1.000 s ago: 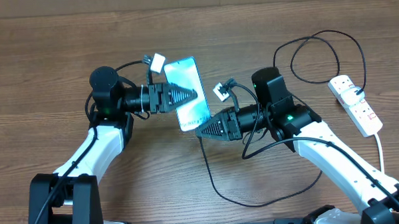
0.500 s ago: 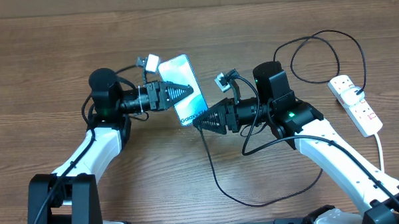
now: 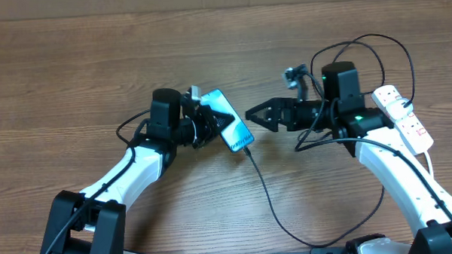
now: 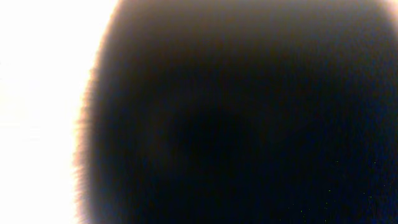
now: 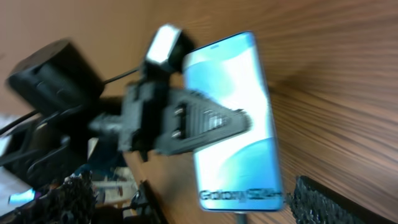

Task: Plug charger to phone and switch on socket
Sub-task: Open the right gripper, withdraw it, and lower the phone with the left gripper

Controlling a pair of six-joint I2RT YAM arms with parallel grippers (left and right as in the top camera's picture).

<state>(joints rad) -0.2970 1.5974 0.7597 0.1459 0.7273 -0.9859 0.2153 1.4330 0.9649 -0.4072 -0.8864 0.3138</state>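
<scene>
L tool (image 3: 214,121) holds phone (image 3: 237,134), charger (image 3: 249,155) in; R tool (image 3: 254,117) spread.

The slim rectangular smartphone (image 3: 232,125) is held above the wooden table, mid-way across, with the left gripper (image 3: 203,124) on its left and the right gripper (image 3: 254,115) apart on its right. The thin black charger cable (image 3: 270,197) runs from its near end toward the near edge. The white power strip (image 3: 407,121) lies far right.
</scene>
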